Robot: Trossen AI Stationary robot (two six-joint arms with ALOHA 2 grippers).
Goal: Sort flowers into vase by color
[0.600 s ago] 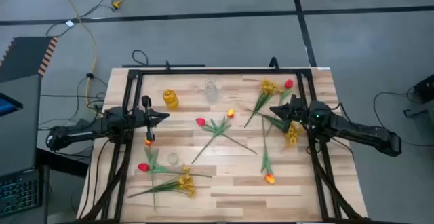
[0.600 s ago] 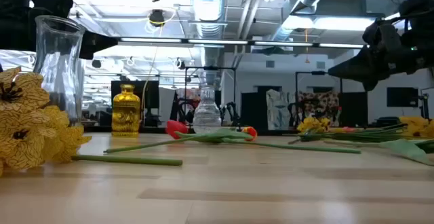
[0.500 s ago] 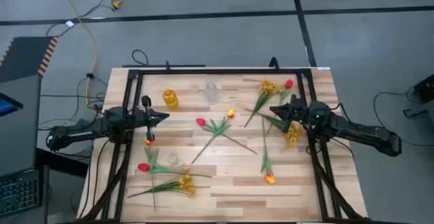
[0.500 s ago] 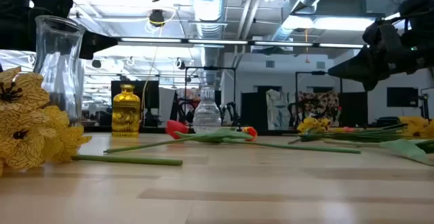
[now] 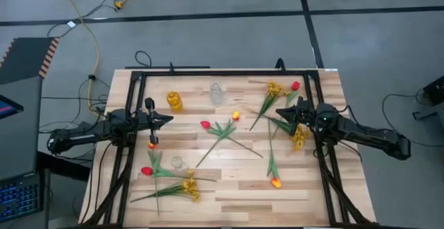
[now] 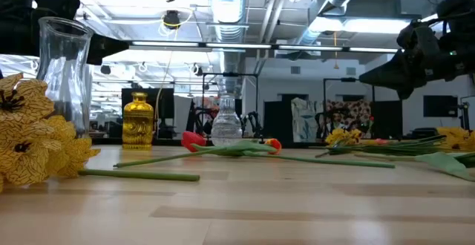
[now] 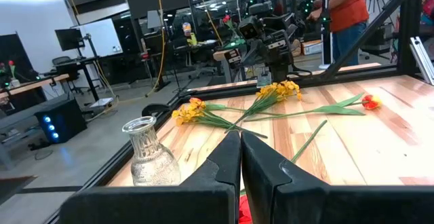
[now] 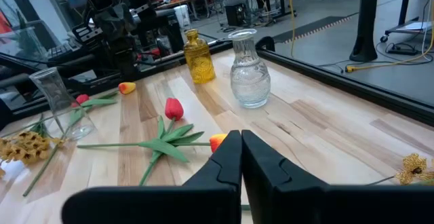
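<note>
Wooden tabletop (image 5: pixel 236 187) held scattered flowers (image 5: pixel 220 130) around the yellow vase (image 5: pixel 174 101), none sorted yet; left gripper (image 5: pixel 166 119) and right gripper (image 5: pixel 281 112) hovered pinched closed, empty, seemingly poised to begin.

Flowers lying flat on the wooden table: red tulip (image 5: pixel 205 125) at centre; red tulip (image 5: pixel 146 171) and mustard spray (image 5: pixel 189 187) front left; orange tulip (image 5: pixel 276 182) front right; mustard sprays (image 5: pixel 275 89) and red tulip (image 5: pixel 295 86) back right. Yellow vase (image 5: pixel 174 101) and clear vase (image 5: pixel 217 92) stand upright and unfilled.
</note>
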